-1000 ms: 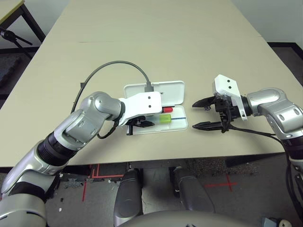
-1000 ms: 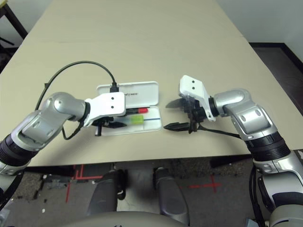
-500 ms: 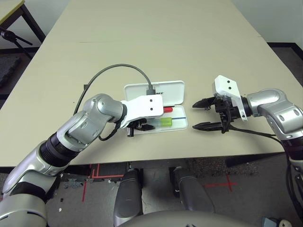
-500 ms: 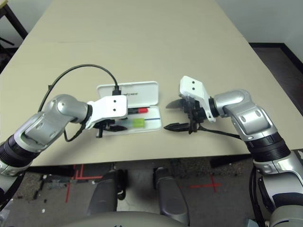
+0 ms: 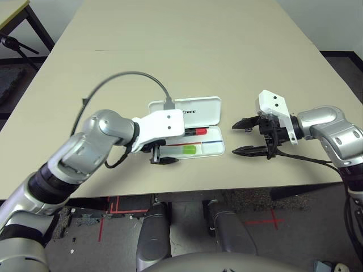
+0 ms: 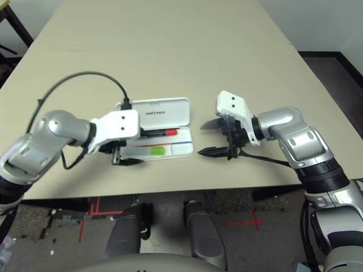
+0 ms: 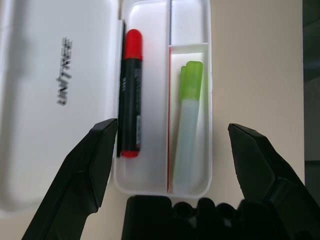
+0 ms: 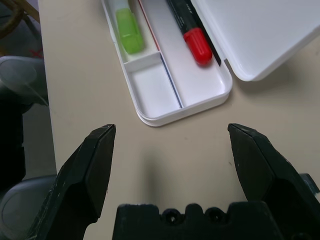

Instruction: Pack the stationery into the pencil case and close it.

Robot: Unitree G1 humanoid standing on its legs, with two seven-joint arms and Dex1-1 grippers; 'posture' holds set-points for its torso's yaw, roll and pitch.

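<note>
The open lid of the pencil case (image 7: 55,90) bears the black lettering "UNITREE" (image 7: 64,71), and small white print on the marker's (image 7: 131,95) black barrel is too small to read.

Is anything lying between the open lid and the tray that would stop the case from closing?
Nothing visible does. The red marker and green-ended stick lie flat inside the pencil case, with its lid folded open alongside.
</note>
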